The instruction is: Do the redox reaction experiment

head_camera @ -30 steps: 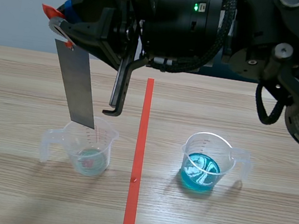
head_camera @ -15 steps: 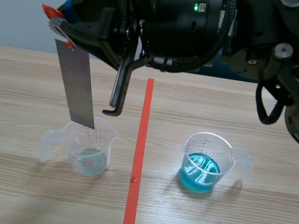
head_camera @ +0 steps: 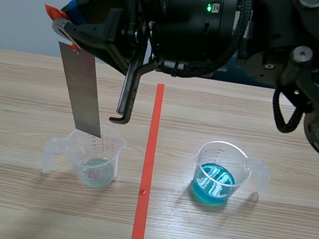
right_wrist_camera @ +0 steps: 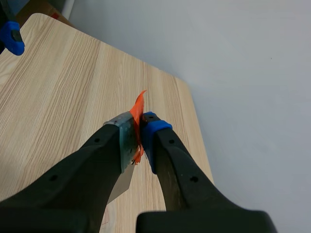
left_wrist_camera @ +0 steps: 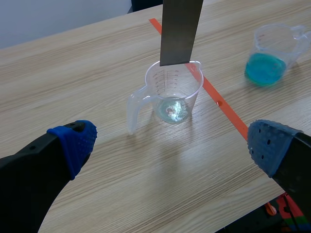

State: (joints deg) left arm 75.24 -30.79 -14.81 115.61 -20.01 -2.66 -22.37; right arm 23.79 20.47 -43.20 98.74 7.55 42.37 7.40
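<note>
Scene view: right pincer (head_camera: 66, 19) clamps orange tie holding metal strip (head_camera: 83, 93) over graduated cup (head_camera: 96, 159); left pincer (left_wrist_camera: 172, 143) gapes; markings illegible.

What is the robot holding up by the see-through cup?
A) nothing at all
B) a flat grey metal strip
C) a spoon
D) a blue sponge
B: the right gripper is shut on an orange tie holding a flat grey metal strip, whose lower end hangs at the rim of the clear cup.

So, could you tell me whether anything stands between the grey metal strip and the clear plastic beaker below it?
Nothing visible: the grey metal strip hangs over the open mouth of the clear plastic beaker.
</note>
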